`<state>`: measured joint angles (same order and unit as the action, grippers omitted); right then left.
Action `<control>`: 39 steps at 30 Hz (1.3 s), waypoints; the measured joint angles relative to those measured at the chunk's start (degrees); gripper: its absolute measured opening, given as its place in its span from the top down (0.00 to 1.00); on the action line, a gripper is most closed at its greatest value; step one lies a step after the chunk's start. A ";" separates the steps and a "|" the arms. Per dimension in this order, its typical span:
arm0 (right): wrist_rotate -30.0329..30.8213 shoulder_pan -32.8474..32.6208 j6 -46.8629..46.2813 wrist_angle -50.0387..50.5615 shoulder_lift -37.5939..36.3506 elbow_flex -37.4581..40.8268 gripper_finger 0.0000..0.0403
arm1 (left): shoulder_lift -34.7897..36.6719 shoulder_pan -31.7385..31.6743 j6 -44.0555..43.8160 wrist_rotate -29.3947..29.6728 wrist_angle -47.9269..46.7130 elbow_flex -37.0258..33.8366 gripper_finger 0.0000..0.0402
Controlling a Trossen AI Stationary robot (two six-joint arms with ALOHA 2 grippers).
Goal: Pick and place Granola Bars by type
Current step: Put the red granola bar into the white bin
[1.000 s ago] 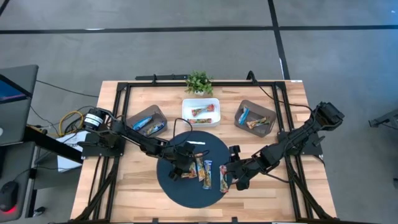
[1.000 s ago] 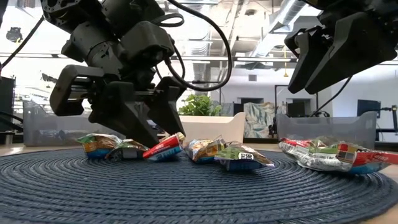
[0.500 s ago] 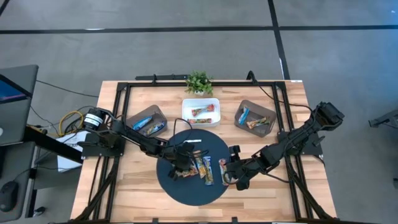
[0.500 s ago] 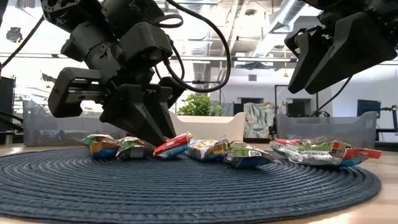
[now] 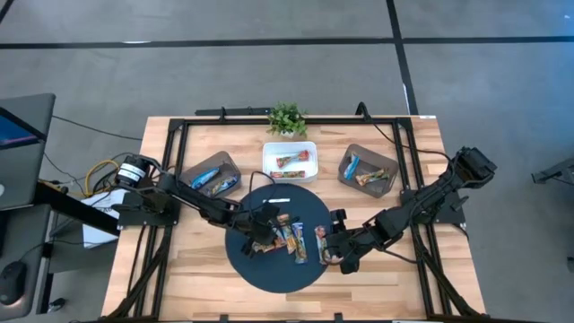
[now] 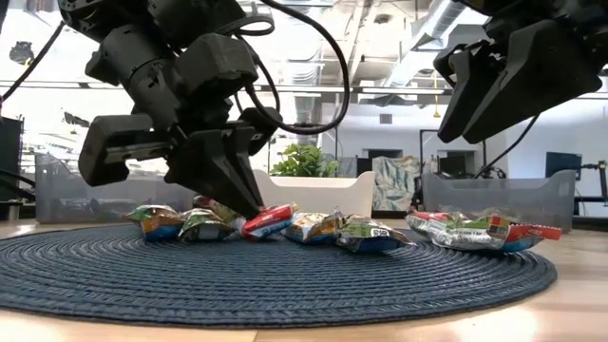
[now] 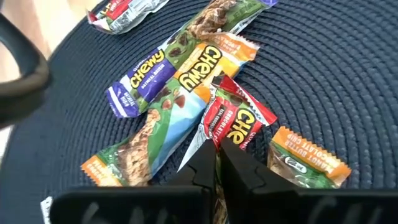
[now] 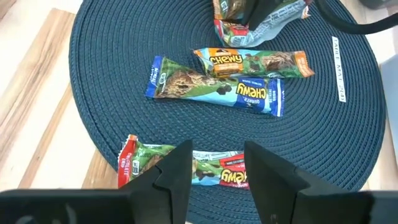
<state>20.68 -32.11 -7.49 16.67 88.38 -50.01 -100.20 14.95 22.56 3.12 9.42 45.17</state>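
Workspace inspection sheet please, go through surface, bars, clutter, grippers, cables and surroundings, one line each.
Surface: wooden table with a round dark woven mat.
Job's things: granola bars loose on the mat; more lie in two brown trays and a white tray.
Clutter: thin white strip on the mat; small potted plant.
Grippers: left gripper shut on a red-wrapped bar; right gripper open over the mat's edge.
Cables: coiled yellow cable off the table's left.
Surroundings: grey floor; no person seen.
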 joint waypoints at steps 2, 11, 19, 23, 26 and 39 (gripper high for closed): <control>0.01 0.02 -0.01 0.00 0.00 0.00 0.66 | 0.00 0.44 0.81 1.20 0.27 0.00 1.00; 0.01 -0.01 0.00 0.00 0.00 0.01 0.66 | 0.02 1.98 3.63 6.99 4.11 -0.02 1.00; -0.01 -0.01 0.04 0.02 0.00 -0.01 0.66 | 0.07 3.97 9.74 25.17 11.71 -0.02 1.00; -0.01 0.00 0.07 0.02 0.00 -0.01 0.66 | 0.09 3.30 15.01 38.87 17.55 0.00 1.00; -0.01 -0.01 0.04 0.02 0.00 -0.01 0.66 | 0.13 0.57 18.59 44.47 22.86 0.02 1.00; -0.01 -0.01 0.44 0.15 0.00 -0.01 0.66 | 0.17 -17.69 12.38 34.17 25.65 0.07 0.99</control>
<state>20.67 -32.12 -7.05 16.82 88.38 -50.02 -100.03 -2.74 34.94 37.29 35.07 45.23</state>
